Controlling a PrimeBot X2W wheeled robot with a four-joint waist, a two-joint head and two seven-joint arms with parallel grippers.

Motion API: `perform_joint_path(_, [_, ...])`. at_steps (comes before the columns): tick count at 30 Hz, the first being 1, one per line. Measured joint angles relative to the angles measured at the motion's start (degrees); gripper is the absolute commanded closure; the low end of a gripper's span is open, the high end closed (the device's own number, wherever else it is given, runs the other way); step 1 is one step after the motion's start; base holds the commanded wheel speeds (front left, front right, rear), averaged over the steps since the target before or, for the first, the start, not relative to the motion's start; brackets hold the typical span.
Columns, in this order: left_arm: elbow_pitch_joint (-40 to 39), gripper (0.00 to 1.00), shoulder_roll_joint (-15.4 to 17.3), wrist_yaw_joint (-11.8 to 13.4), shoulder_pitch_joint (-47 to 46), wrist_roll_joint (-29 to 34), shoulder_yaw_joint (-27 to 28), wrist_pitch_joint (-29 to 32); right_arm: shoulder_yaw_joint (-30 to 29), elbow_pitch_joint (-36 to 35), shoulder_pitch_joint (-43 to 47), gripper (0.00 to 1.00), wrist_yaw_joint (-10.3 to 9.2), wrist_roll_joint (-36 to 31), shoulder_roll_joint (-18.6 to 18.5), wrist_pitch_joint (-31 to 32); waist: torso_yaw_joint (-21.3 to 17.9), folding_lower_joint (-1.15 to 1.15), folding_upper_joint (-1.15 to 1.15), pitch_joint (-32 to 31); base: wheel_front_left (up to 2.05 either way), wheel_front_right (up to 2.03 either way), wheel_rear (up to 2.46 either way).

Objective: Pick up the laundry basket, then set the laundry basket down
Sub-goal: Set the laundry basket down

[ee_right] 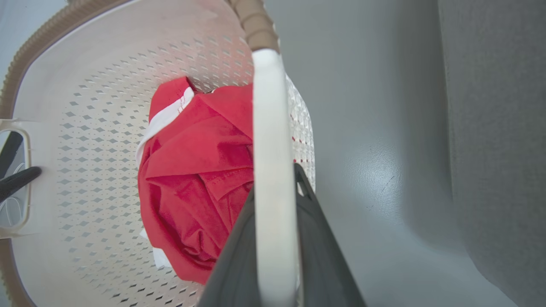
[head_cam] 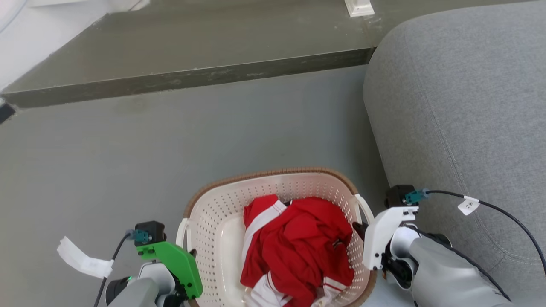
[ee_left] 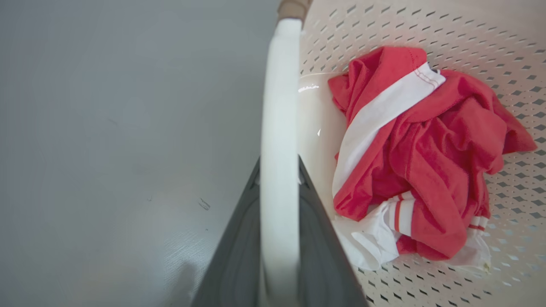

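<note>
**Basket gripped at both handles**

Across most of the head view, grey floor. At 3 o'clock, a broad grey sofa. At 12 o'clock, a darker raised step, running across to the sofa's edge.

At 6 o'clock of the head view, on the floor side of the sofa, the basket: cream, perforated, brown-rimmed, its near end cut off by the bottom edge. Cannot tell whether its bottom touches the floor. Inside, toward the basket's 3 o'clock side, a crumpled red garment with white bands, lying against the bottom and the right wall.

At 5 o'clock, just beside the sofa, the right gripper, with white housing and a pale forearm. Fingers pinching the right handle: in the right wrist view, one dark finger on each side of the white loop, tight against it.

At 7 o'clock, the left gripper, with green housing. Fingers closed the same way on the left handle, the loop running up between them in the left wrist view. Seen also at 9 o'clock of the right wrist view, dark against that loop.

Smallest: at 8 o'clock of the head view, a white tag on the left cable; at 4 o'clock, a small label on the right cable, over the sofa.
</note>
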Motion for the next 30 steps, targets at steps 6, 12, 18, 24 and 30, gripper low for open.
perform_joint_path(6, [0.1,1.00,0.0,0.0,-1.2,0.0,0.0,-0.7,0.1,0.4,-1.4,1.00,0.00,0.0,0.1,-0.6,0.0,0.00,0.00,1.0,0.00,0.00,0.00])
perform_joint_path(12, [0.1,1.00,0.0,0.0,-2.3,-0.1,-0.1,-1.3,0.2,0.8,-2.6,1.00,0.01,0.0,0.1,-1.1,0.0,0.00,0.00,2.3,0.00,0.00,0.00])
perform_joint_path(18, [0.2,1.00,0.0,0.0,-3.4,-0.1,0.0,-2.8,0.3,1.0,-4.3,1.00,0.01,0.0,0.1,-2.1,0.2,0.00,0.00,4.3,0.00,0.00,0.00])
perform_joint_path(24, [0.2,1.00,0.0,0.0,-5.7,0.0,0.1,-4.6,0.2,0.9,-6.2,1.00,0.01,0.0,-0.2,-4.0,0.4,0.00,0.00,6.8,0.00,0.00,0.00])
perform_joint_path(30, [0.3,1.00,0.0,0.0,-8.4,0.0,0.8,-6.9,0.2,0.0,-8.8,1.00,0.01,0.0,-0.8,-6.1,0.6,0.00,0.00,10.0,0.00,0.00,0.00])
